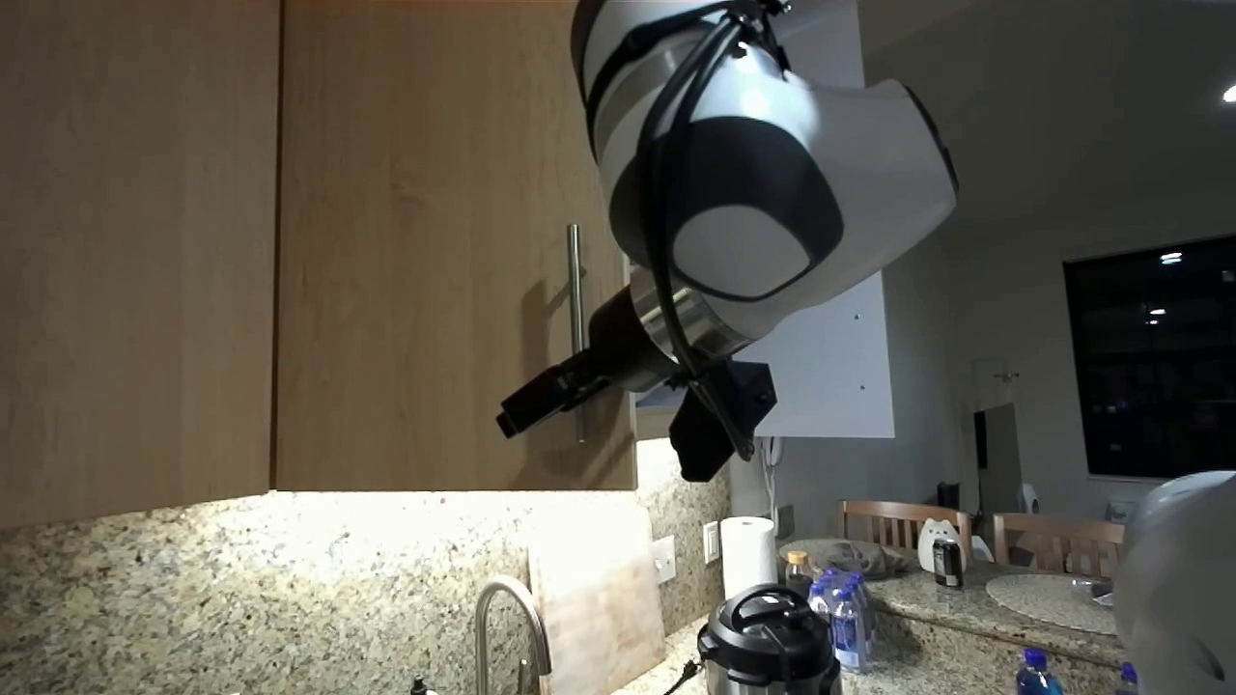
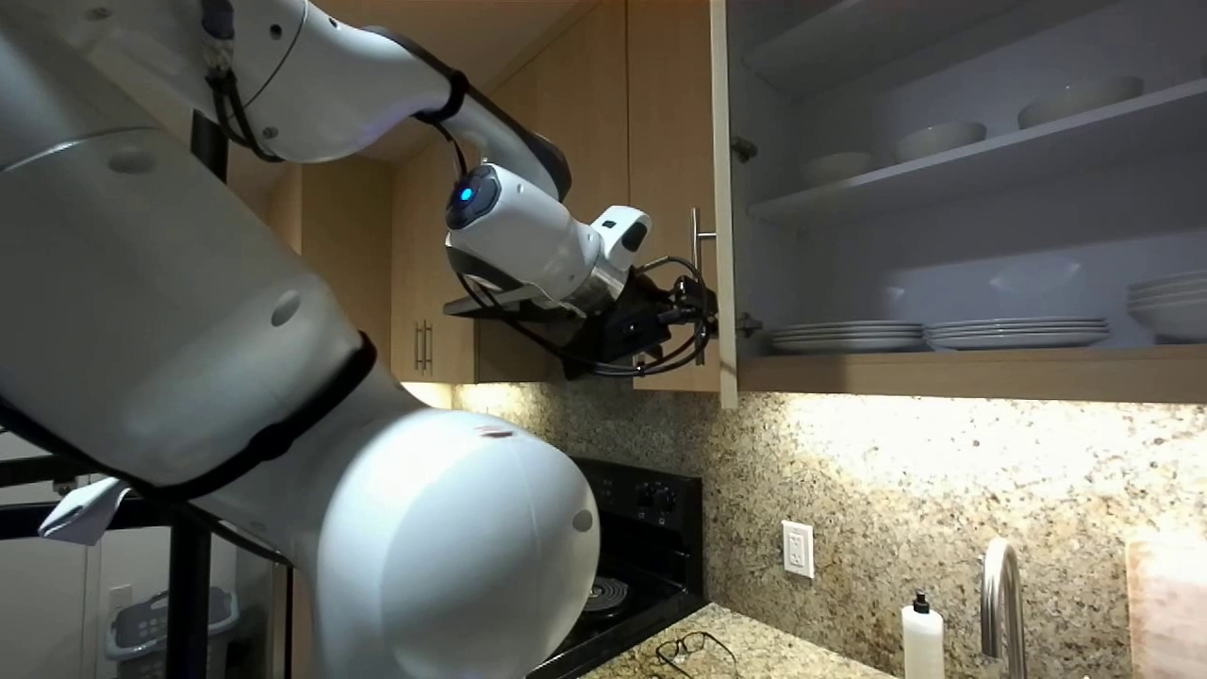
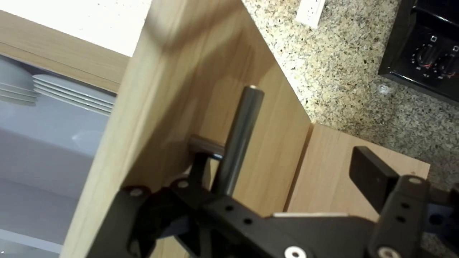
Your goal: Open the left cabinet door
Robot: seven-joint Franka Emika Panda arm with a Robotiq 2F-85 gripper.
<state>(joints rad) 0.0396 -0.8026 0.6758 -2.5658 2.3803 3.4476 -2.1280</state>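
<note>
A white robot arm (image 2: 528,226) extends to a wall-hung kitchen cabinet (image 2: 971,374), its black tool (image 3: 279,154) spread wide and gripping nothing at the slim silver handle (image 1: 575,280) of a wood-grain door (image 1: 435,241). The door stands swung well out from the cabinet, nearly edge-on in an exterior view, with stacked plates (image 2: 849,337) and pale bowls (image 2: 940,141) showing in the cabinet beside it. In the wrist view the handle runs between the tool's two fingers (image 3: 373,175): one sits in the narrow gap between handle and door, the opposite one stands well apart on the outer side, over a plain panel (image 3: 330,161) that meets the door at a seam. Whether the nearer finger touches the handle, I cannot tell from here. Past the arm hangs a pale panel (image 1: 826,357). Below, light washes a speckled stone wall (image 1: 386,569), where a board (image 1: 594,598) leans near a curved faucet (image 2: 995,594) and a white pump bottle (image 2: 922,641) stands close by. On the bench (image 1: 893,671), a black-lidded pot (image 1: 768,632) stands near a paper roll (image 1: 748,555) and beside blue-capped bottles (image 1: 847,635). A black stove (image 2: 660,500) sits against the same wall. Wooden chairs (image 1: 1057,526) stand farther back.
</note>
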